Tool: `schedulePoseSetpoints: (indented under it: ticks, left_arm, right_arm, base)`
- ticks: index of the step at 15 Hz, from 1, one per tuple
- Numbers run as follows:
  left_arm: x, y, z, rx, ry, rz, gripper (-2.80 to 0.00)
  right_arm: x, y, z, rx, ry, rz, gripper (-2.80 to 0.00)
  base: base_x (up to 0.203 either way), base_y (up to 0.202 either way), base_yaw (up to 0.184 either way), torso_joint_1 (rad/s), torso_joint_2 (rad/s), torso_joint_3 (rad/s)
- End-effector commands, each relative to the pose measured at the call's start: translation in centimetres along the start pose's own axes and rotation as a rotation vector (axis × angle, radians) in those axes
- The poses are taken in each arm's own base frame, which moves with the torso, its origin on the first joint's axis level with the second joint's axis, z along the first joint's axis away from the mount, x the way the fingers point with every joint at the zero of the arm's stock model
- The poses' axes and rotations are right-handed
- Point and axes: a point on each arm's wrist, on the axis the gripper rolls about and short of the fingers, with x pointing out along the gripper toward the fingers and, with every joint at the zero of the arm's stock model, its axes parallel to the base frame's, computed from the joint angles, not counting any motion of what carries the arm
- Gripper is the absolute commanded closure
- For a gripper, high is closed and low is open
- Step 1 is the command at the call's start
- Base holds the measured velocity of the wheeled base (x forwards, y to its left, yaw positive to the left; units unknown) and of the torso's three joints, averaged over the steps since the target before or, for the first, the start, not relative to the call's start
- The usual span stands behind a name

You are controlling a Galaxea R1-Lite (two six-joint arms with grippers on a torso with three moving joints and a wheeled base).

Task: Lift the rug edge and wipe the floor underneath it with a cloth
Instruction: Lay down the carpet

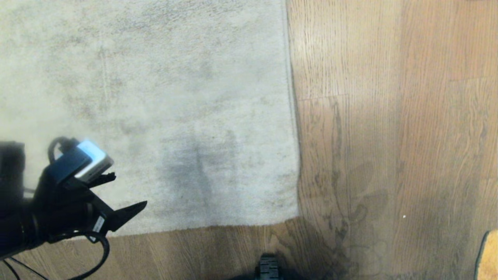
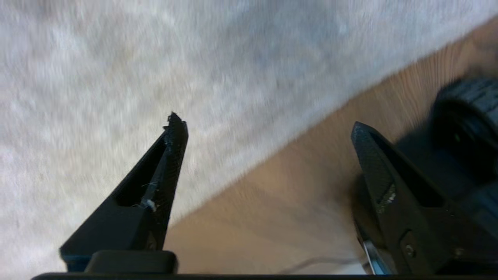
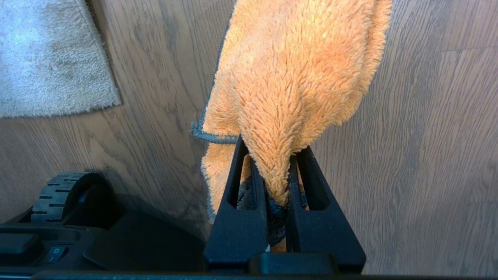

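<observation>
**A:** Item one, largest first?

**B:** The floor (image 1: 389,136): brown wood-grain planks, bare to the right of the rug and along its near side. Lying flat on it, the rug (image 1: 155,97), pale grey-beige, filling the upper left of the head view.

**A:** Item two, the rug edge?

**B:** Two borders meet at a corner. The near rug edge (image 1: 202,226) has its long axis running left to right, just in front of the robot; the other border runs away from the robot along the right side. Both look flat on the planks (nothing lifted now).

**A:** Item three, the grippers?

**B:** Left gripper (image 2: 268,130): fingers spread wide, nothing between them. In the left wrist view one finger sits over the pile and the other over the wood, so the near edge passes diagonally between the tips, below them; I cannot tell whether either tip touches. Right gripper (image 3: 278,155): fingers closed on the cloth (image 3: 295,77), fuzzy orange with a grey trim, held over bare planks to the right of the rug corner.

**A:** Judgement for the coming move?

**B:** The left arm is the nearer to the near edge, already straddling it. It probably needs to descend and close on that border. The cloth is well apart from it.
</observation>
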Motion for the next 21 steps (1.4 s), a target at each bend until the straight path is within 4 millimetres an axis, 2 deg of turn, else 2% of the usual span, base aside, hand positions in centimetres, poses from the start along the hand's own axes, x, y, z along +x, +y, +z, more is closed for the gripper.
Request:
schedulePoseSetpoints:
  ticks: [1,5,8,11,12,16,19,21]
  left_arm:
    - [1.6,-0.5,0.3,0.019,0.001,-0.038,-2.8]
    - [5.4,-2.5,1.5,0.015,-0.031,-0.123,-2.8]
    - [8.5,-5.2,2.7,0.019,-0.06,-0.175,-2.8]
    - [10.4,-8.4,4.6,0.019,-0.085,-0.218,-2.8]
    - [10.8,-9.3,5.0,0.025,-0.085,-0.224,0.0]
    - [11.7,-12.7,6.1,0.033,-0.087,-0.285,0.0]
    - [12.2,-14.6,5.2,0.06,-0.044,-0.337,0.0]
    - [12.8,-15.2,4.9,0.069,-0.026,-0.347,0.0]
  right_arm:
    - [0.0,0.0,0.0,-0.001,0.0,0.0,0.0]
    - [0.0,0.0,0.0,-0.001,0.002,0.002,0.0]
    - [0.0,0.0,0.0,-0.001,0.001,0.0,0.0]
    - [0.0,0.0,0.0,-0.001,0.002,0.001,0.0]
    - [0.0,0.0,0.0,-0.001,0.0,0.002,0.0]
    - [0.0,0.0,0.0,-0.001,0.001,0.001,0.0]
    - [0.0,0.0,0.0,-0.001,0.0,0.0,0.0]
    - [0.0,0.0,0.0,-0.001,0.001,0.002,0.0]
  base:
    - [0.0,0.0,0.0,0.0,0.0,0.0]
    - [0.0,0.0,0.0,0.0,0.0,0.0]
    - [0.0,0.0,0.0,0.0,0.0,0.0]
    - [0.0,0.0,0.0,0.0,0.0,0.0]
    - [0.0,0.0,0.0,0.0,0.0,0.0]
    - [0.0,0.0,0.0,0.0,0.0,0.0]
    - [0.0,0.0,0.0,0.0,0.0,0.0]
    - [0.0,0.0,0.0,0.0,0.0,0.0]
